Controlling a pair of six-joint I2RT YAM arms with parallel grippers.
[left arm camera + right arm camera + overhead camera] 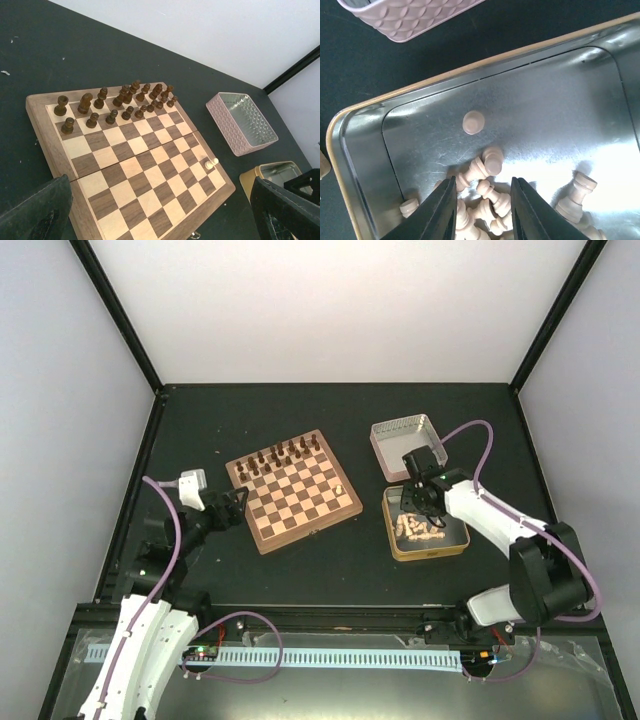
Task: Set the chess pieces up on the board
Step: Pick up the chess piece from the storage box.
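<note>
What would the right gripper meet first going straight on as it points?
Likely the heap of chess pieces in the gold tin, lying between the open fingers of the right gripper; which piece comes first is unclear.

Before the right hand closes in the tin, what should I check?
1. Right hand open, low inside the gold tin: ok.
2. One piece alone between its fingers: not ok; several chess pieces lie heaped there.
3. Which piece a close would catch: cannot tell.
4. Board near rows free: ok; only one pale piece stands at its edge.
5. Left hand open at the board's left side, off the dark pieces: ok.
</note>
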